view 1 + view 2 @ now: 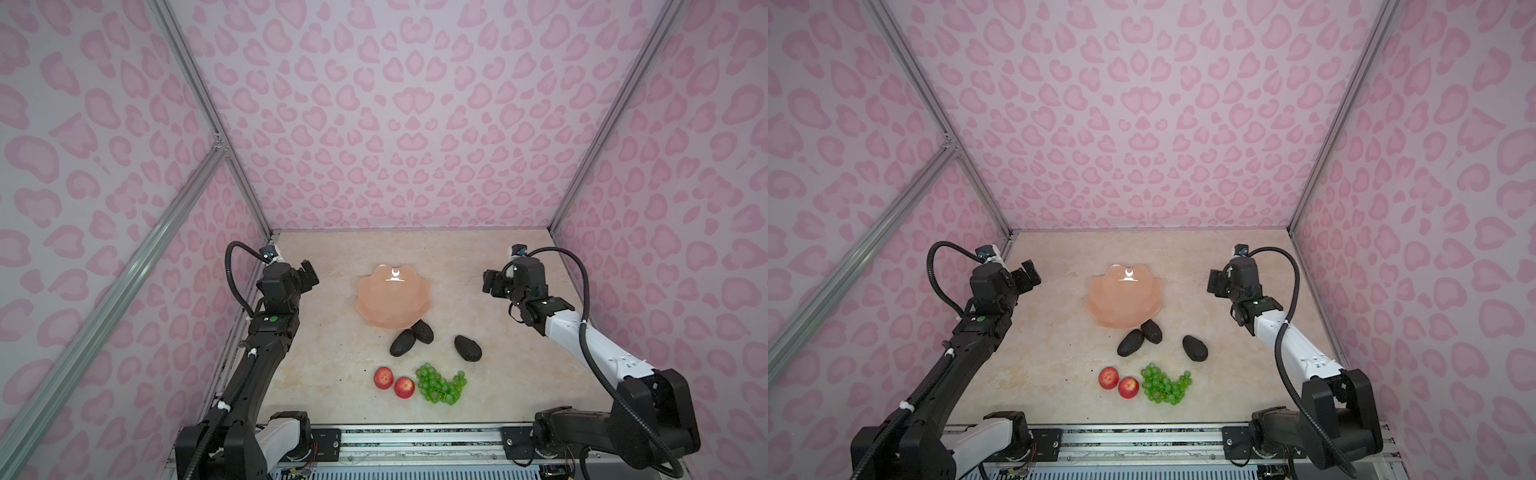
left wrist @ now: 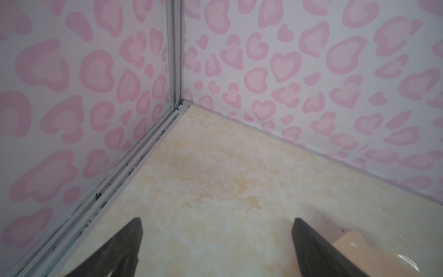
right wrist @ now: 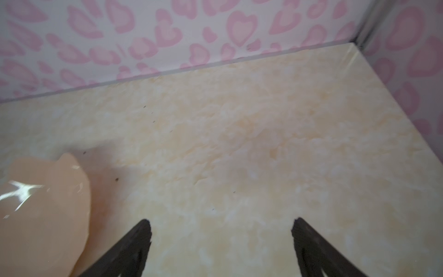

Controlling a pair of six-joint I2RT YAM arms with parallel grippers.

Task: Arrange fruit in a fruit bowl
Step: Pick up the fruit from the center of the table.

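A: Bowl [image 1: 392,299] first. Where does it sit?

B: It rests on the table [image 1: 340,374], peach-pink with a wavy rim, holding no fruit. Everything else I place from it.

A: Avocados?

B: Three, all on the near side of the bowl. One avocado [image 1: 422,331] touches the bowl's near rim, or seems to; the view from above leaves that contact unsure. A second avocado [image 1: 402,343] leans against the first, nearer the camera. The third avocado [image 1: 468,348] lies apart, nearer and off toward the right arm's side.

A: Apples and grapes?

B: Farther from the bowl than the avocados, in a row along the near part of the table. Two red apples [image 1: 383,377] [image 1: 404,387] sit just beside each other. The grapes [image 1: 440,384] lie next to the second apple, on the right arm's side.

A: Left gripper [image 1: 309,274]?

B: It hangs beside the bowl on the left, apart from it. In the left wrist view its fingers [image 2: 134,242] stand spread wide with bare table between them, holding nothing. A piece of the bowl's rim [image 2: 354,249] shows past one finger.

A: Right gripper [image 1: 490,284]?

B: It hangs on the bowl's other side, also apart. Its fingers [image 3: 141,237] are spread wide over bare table, nothing held, with the bowl [image 3: 48,206] off to one side in that wrist view.
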